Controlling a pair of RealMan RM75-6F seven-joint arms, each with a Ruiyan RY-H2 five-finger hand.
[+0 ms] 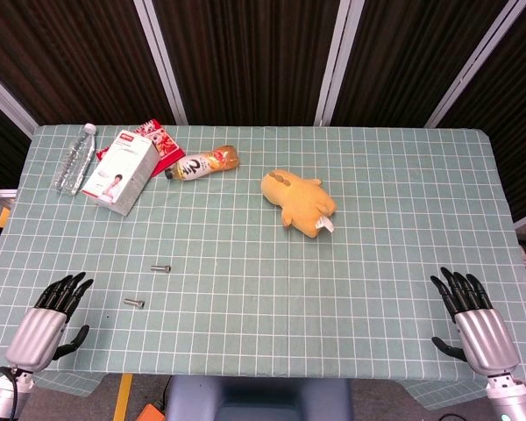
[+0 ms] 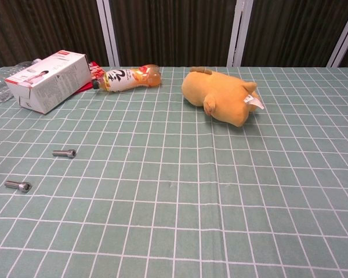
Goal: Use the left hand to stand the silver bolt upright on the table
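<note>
nothing is done yet, as i judge it. my left hand [image 1: 48,320] rests at the lower left of the frame, fingers spread, holding nothing. just right of it the nearer silver bolt [image 1: 134,303] lies flat, and a second bolt [image 1: 161,267] lies flat above it; neither stands. reaching, gripping and righting all remain. my right hand [image 1: 473,320], lower right, fingers spread, is idle.

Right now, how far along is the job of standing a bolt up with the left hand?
Nothing looks done yet. Two silver bolts, the nearer bolt and the farther bolt, both lie on their sides on the table. Nothing is in hand: the left hand rests open near the table's edge, apart from both bolts, and the right hand is open too. Reaching, gripping and standing a bolt upright are all left.
</note>
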